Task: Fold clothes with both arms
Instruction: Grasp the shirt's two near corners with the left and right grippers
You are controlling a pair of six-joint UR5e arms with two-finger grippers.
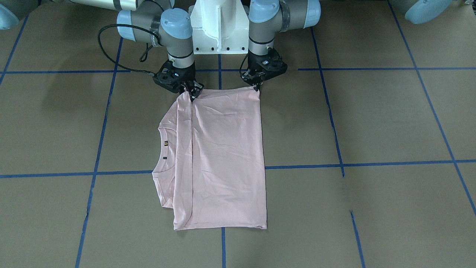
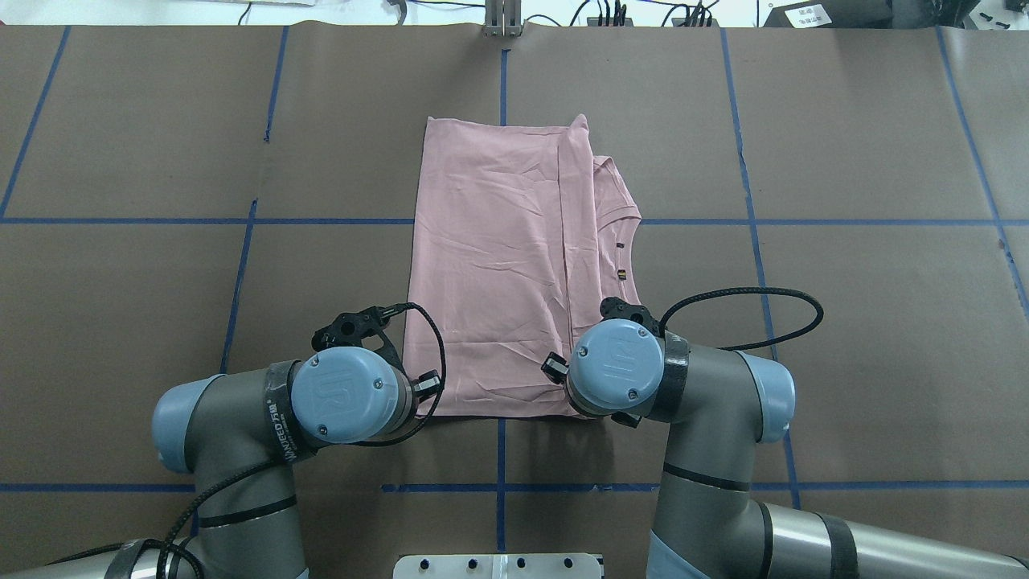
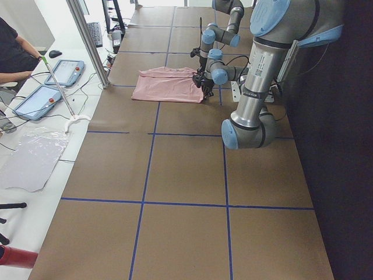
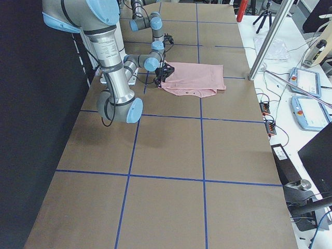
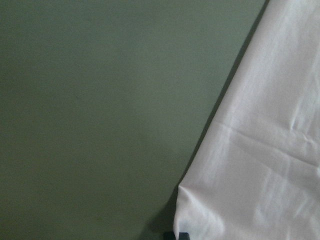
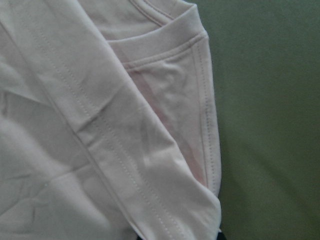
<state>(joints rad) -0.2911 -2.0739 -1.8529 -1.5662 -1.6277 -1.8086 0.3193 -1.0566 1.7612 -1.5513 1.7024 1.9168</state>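
A robotics lab: blue-taped brown table (image 3: 180,169), control tablets (image 3: 36,100) (likely teach pendants) and cables (image 4: 266,107).

The T-shirt (image 1: 223,156) lies flat on the worktop (image 1: 372,119), stretching forward from both hands. The left hand (image 1: 257,87) is at its near left corner, the right hand (image 1: 193,94) at its near right corner. A fold edge (image 2: 565,241) runs ahead of the right hand; the neckline (image 2: 625,241) lies ahead and to that hand's right.
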